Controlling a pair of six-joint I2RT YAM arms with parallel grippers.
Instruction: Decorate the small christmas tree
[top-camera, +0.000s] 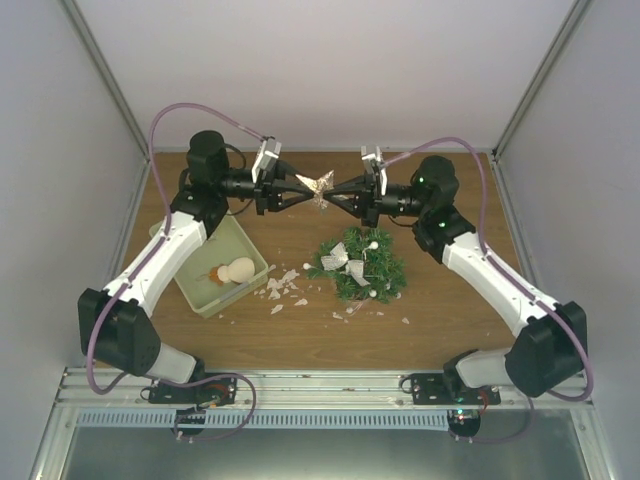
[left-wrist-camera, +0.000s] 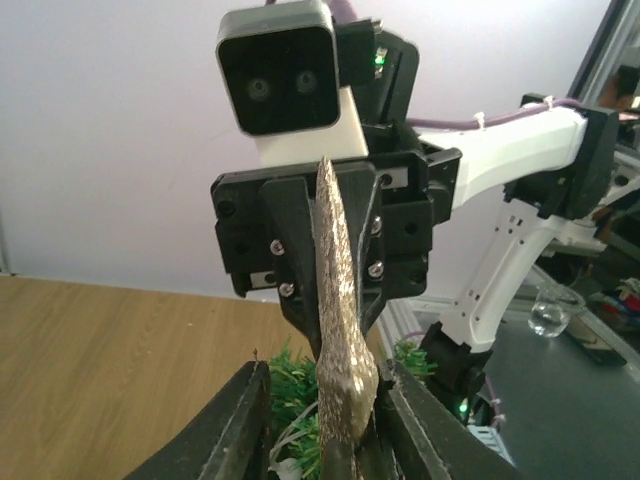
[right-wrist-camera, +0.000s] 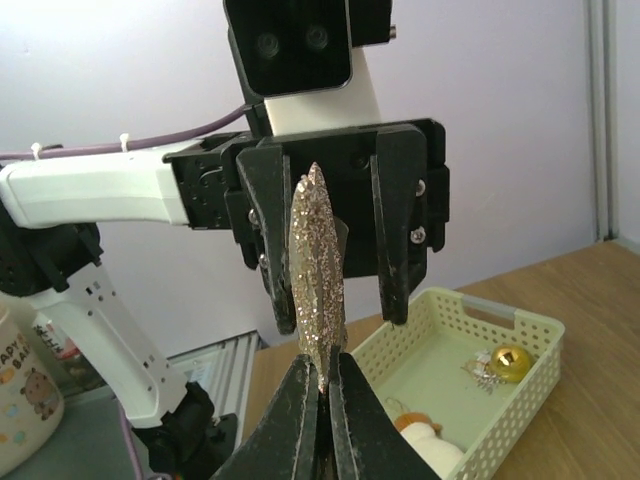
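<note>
1. Left arm (top-camera: 160, 255) + right arm (top-camera: 490, 270): 2, bases nearest at 6 o'clock, tips meeting at 12 above table (top-camera: 450, 330).
2. 1 tray (top-camera: 200, 250) at 9 o'clock; holds 1 snowman (top-camera: 238, 270), 1 gold ball (right-wrist-camera: 510, 362).
3. 1 small christmas tree (top-camera: 385, 275), table centre, 5 o'clock of the gold bow; 1 silver bow (top-camera: 335, 258) on it.
4. 1 gold bow, mid-air. right gripper (right-wrist-camera: 320, 395) clamped on its tip; left gripper (left-wrist-camera: 330, 430) jaws apart, loose around it. Looks like a left-to-right handover. Next: left backs out clear, right lowers gold bow onto treetop without toppling the tree.
5. White crumbs (top-camera: 285, 290): several, 8 o'clock of tree.
</note>
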